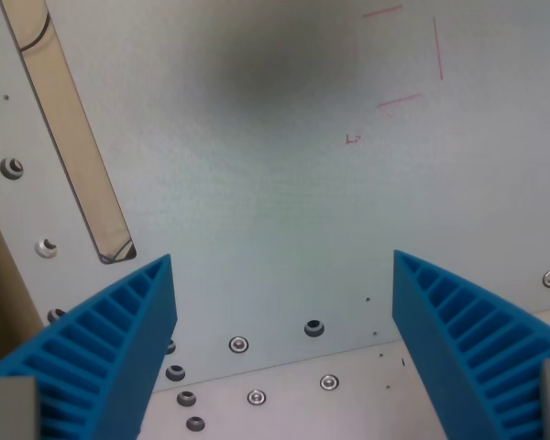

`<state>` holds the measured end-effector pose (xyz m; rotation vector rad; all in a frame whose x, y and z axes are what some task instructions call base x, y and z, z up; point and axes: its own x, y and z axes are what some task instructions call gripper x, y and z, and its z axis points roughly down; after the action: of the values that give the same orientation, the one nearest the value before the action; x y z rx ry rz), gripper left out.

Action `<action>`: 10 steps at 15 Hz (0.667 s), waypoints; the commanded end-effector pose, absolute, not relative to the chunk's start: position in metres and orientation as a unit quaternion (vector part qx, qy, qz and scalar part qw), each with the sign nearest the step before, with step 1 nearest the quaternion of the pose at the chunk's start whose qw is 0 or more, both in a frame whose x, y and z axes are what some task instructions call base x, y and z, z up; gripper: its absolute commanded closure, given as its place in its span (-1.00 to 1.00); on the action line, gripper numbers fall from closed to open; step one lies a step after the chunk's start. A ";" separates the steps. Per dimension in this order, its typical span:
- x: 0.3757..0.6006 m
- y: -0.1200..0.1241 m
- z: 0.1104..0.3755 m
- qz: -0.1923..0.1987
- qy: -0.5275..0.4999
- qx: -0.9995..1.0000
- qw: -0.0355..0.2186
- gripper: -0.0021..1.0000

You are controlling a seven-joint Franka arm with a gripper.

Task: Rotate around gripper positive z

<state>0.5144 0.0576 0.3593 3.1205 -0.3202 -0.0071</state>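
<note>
The gripper (284, 275) is spread wide with nothing in it over the gray table (275, 183), and one picture cannot show how much turning is left.

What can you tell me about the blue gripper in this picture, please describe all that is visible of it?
The gripper shows as two bright blue fingers entering from the bottom corners, one at the wrist view's left, one at its right. Each looks like moulded plastic, wedge-shaped with a ribbed, slotted side and a smooth inner face, tapering to a point. A grey part sits at each base. The jaws stand wide apart, open, with nothing between them and nothing touching them. They hang above a pale grey panel with screws.
</note>
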 end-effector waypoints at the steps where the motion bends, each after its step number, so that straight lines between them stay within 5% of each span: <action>1: 0.514 0.058 0.361 0.000 -0.167 0.986 0.002 -1.00; 10: 0.514 0.058 0.361 0.000 -0.219 0.976 0.002 -1.00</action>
<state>0.5144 0.0576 0.3593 3.0981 -0.4904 -0.0067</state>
